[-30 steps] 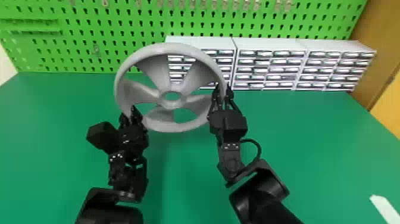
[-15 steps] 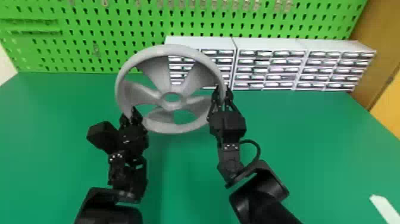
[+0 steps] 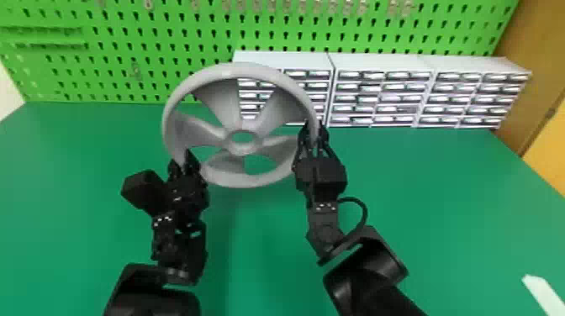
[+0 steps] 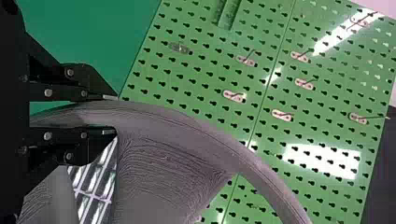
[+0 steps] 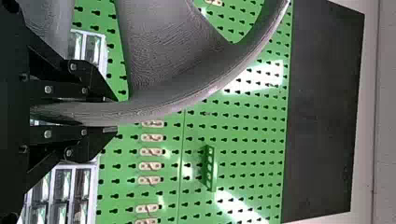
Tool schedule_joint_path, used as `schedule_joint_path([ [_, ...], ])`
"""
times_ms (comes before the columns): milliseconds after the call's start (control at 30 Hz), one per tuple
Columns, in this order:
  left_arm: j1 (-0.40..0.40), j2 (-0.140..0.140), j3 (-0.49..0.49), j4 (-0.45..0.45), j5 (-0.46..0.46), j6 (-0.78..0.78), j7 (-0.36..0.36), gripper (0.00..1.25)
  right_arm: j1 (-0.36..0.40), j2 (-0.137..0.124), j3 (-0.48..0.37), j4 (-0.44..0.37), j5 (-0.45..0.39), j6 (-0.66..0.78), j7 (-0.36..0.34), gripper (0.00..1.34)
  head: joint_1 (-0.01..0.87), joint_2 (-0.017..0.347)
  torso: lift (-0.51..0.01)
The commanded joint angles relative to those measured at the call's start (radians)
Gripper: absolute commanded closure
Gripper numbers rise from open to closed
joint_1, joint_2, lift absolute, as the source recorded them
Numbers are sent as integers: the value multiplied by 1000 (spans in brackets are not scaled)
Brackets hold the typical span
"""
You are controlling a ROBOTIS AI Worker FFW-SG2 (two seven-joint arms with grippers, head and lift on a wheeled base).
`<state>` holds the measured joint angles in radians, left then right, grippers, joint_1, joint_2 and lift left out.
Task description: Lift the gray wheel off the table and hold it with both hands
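The gray, five-spoked round wheel [image 3: 244,180] was suspended above the flat green table [image 3: 420,189], its rim clamped by the black left gripper [image 3: 180,158] and black right gripper [image 3: 313,125]. Uneven arm motion, in judgement, risked twisting it loose.

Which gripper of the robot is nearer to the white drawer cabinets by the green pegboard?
Right. The right gripper is in front of the white drawer cabinets; the left gripper is farther off, to their left.
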<state>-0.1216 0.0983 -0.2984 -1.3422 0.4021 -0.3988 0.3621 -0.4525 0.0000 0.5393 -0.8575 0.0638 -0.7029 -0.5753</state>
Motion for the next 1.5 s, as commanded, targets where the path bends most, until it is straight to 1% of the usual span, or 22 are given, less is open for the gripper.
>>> schedule_joint_path([
  [0, 0, 0, 1, 0, 0, 0, 0, 986, 0, 1, 2, 0, -2, 5, 0, 1309, 711, 15, -98],
  [1467, 3, 0, 10, -5, 3, 0, 0, 986, 3, 1, 5, -3, -21, 13, 0, 1309, 711, 15, -98],
])
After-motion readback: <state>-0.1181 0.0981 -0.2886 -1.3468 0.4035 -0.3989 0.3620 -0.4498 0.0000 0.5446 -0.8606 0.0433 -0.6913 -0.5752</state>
